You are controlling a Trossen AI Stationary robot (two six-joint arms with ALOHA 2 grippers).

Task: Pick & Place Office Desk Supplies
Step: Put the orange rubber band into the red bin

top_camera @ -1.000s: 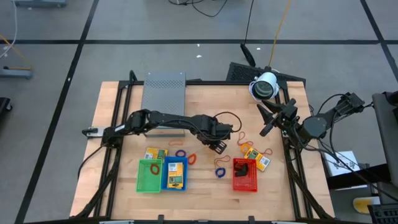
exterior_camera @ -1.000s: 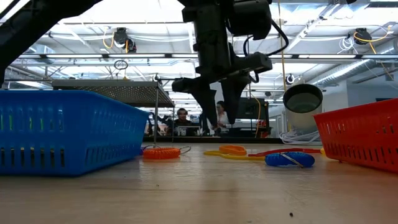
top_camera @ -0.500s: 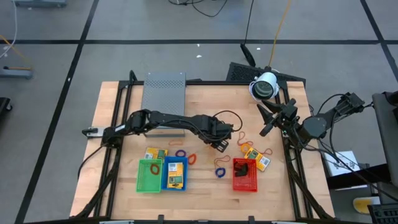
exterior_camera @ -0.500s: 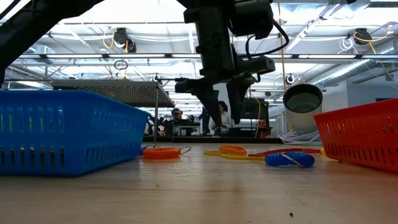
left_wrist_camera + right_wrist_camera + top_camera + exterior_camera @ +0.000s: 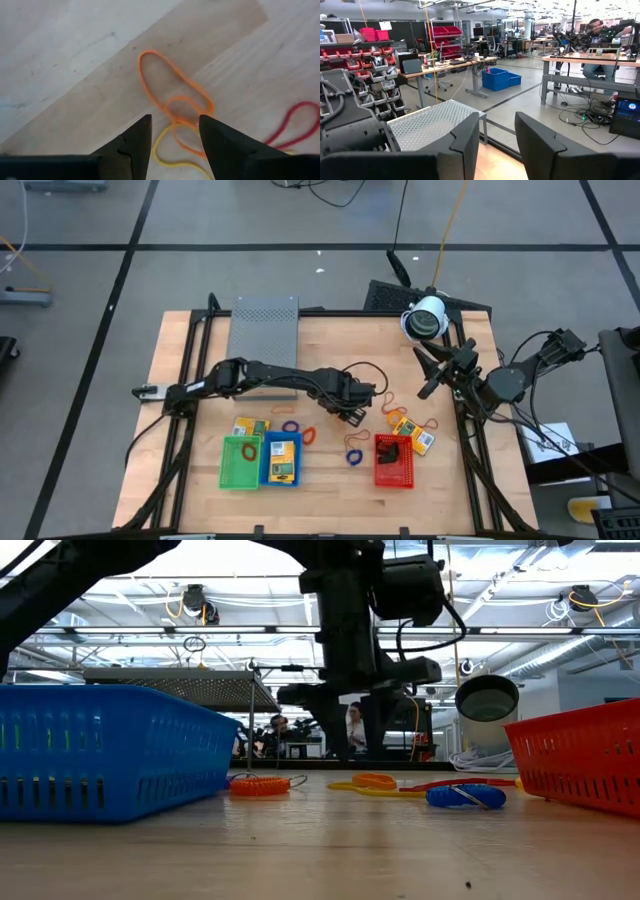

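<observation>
Red band (image 5: 300,122) cut by frame edge

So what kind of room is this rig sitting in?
Most likely an open robotics lab or workshop. The right wrist view shows workbenches strung with cables, shelves of red parts bins, and a person seated at a bench.

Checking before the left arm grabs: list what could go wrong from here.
1. The left gripper hangs open over overlapping orange bands and a yellow band; closing may lift several.
2. The bands lie flat on the table, so the fingers may slip over them.
</observation>
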